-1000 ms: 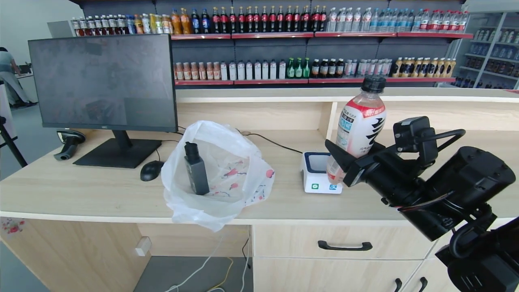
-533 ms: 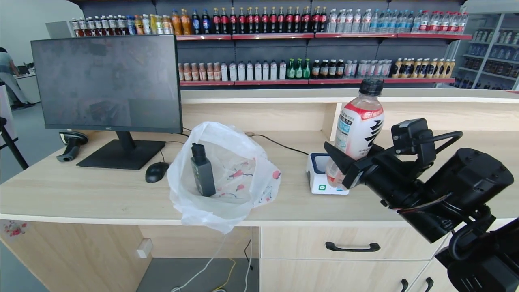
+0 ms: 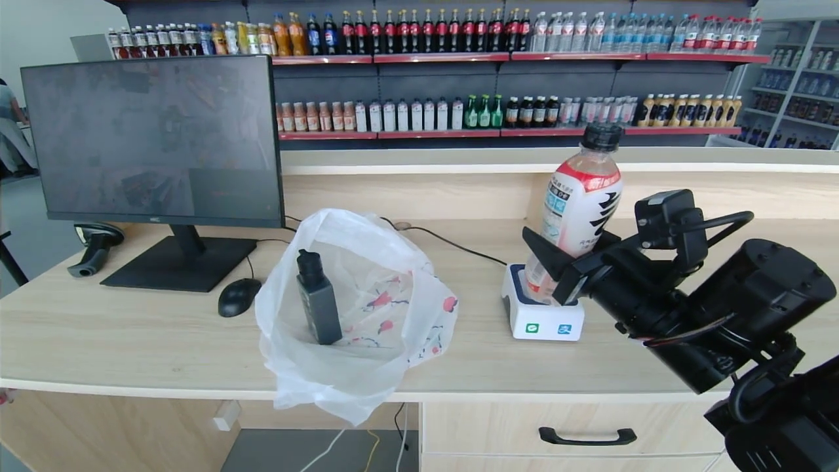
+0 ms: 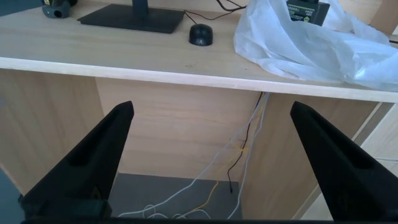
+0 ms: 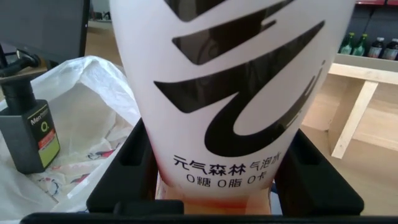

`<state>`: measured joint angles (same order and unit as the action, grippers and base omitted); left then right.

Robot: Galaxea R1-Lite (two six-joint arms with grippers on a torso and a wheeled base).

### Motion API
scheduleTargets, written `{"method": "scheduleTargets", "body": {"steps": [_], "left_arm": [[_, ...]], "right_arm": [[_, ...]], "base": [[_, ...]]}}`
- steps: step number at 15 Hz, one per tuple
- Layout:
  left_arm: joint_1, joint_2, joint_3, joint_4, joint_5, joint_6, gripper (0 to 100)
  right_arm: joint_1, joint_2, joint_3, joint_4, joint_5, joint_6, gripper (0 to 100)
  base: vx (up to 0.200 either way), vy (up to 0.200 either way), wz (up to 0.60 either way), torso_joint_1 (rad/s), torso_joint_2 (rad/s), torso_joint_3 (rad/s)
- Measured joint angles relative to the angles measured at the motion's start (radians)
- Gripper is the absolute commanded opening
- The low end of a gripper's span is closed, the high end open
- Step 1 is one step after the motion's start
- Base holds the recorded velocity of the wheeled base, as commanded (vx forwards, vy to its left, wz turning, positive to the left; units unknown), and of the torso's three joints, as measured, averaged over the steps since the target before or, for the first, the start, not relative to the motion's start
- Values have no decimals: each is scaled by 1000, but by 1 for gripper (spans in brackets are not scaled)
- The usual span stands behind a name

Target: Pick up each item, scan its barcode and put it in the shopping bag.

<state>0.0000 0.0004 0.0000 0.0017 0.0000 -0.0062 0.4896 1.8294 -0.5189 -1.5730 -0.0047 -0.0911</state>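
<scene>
My right gripper (image 3: 554, 275) is shut on a clear drink bottle (image 3: 577, 206) with a white, red and black label and a black cap. It holds the bottle upright just over the small white barcode scanner (image 3: 547, 320) on the counter. The bottle's label (image 5: 233, 93) stands between the black fingers (image 5: 124, 168). To the left, the white plastic shopping bag (image 3: 357, 314) stands open with a dark grey bottle (image 3: 316, 298) upright inside; the bag (image 5: 93, 118) and dark bottle (image 5: 28, 134) also appear behind the held bottle. My left gripper (image 4: 208, 162) hangs open above counter height, just in front of the counter edge.
A monitor (image 3: 154, 141), a black mouse (image 3: 238, 296) and a handheld scanner (image 3: 95, 241) occupy the left of the wooden counter (image 3: 131, 341). A cable (image 3: 446, 239) runs behind the bag. Drink shelves (image 3: 459, 72) fill the back wall. Loose cables (image 4: 239, 162) hang under the counter.
The head camera has shifted, so the counter appears lower and closer. Relative to the scanner, the held bottle now stands over its top rather than beside it.
</scene>
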Motion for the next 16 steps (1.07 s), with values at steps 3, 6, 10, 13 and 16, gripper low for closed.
{"method": "scheduleTargets", "body": {"steps": [3, 6, 10, 13, 16], "left_arm": [[0, 0, 0, 0, 0, 0, 100], [0, 0, 0, 0, 0, 0, 100], [0, 0, 0, 0, 0, 0, 100], [0, 0, 0, 0, 0, 1, 100], [0, 0, 0, 0, 0, 1, 100]], "right_arm": [[16, -6, -10, 4, 2, -32, 0], [27, -6, -21, 4, 88, -145, 0], [-48, -9, -77, 2, 244, -435, 0], [-32, 5, -114, 2, 293, -660, 0], [-15, 45, -166, 4, 314, -784, 0]], "base": [[0, 0, 0, 0, 0, 0], [0, 0, 0, 0, 0, 0], [0, 0, 0, 0, 0, 0], [0, 0, 0, 0, 0, 0], [0, 0, 0, 0, 0, 0]]}}
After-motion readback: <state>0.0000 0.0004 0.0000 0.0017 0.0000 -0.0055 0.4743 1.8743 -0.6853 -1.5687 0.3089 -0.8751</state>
